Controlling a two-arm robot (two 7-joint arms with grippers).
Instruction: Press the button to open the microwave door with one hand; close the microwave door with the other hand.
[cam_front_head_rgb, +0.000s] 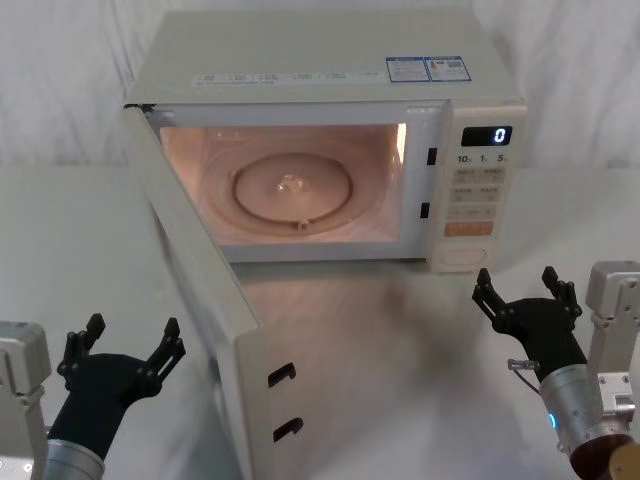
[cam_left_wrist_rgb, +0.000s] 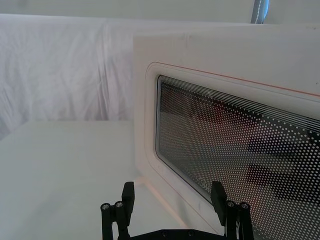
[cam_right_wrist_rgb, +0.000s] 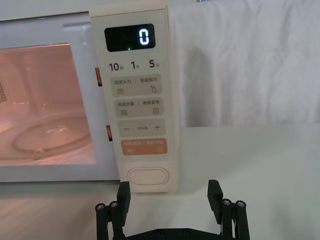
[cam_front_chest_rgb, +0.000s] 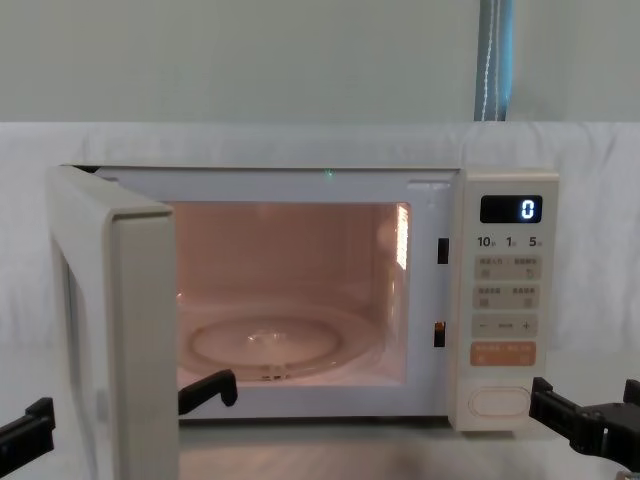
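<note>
The cream microwave (cam_front_head_rgb: 330, 60) stands at the back of the table, its cavity lit. The microwave door (cam_front_head_rgb: 200, 280) is swung wide open toward me on its left hinge; its dotted glass window (cam_left_wrist_rgb: 235, 145) faces the left wrist view. My left gripper (cam_front_head_rgb: 133, 330) hovers open at the lower left, just outside the door's outer face (cam_left_wrist_rgb: 200, 55), touching nothing. The blank pill-shaped button (cam_right_wrist_rgb: 148, 177) sits lowest on the control panel (cam_front_head_rgb: 480, 195). My right gripper (cam_front_head_rgb: 516, 278) is open a short way in front of the button (cam_front_head_rgb: 463, 254), apart from it.
A glass turntable (cam_front_head_rgb: 293, 190) lies inside the cavity. An orange key (cam_right_wrist_rgb: 144, 146) sits just above the button, and the display (cam_right_wrist_rgb: 130, 37) reads 0. Two latch hooks (cam_front_head_rgb: 283, 400) jut from the door's free edge. White cloth covers the table (cam_front_head_rgb: 400, 380) and backdrop.
</note>
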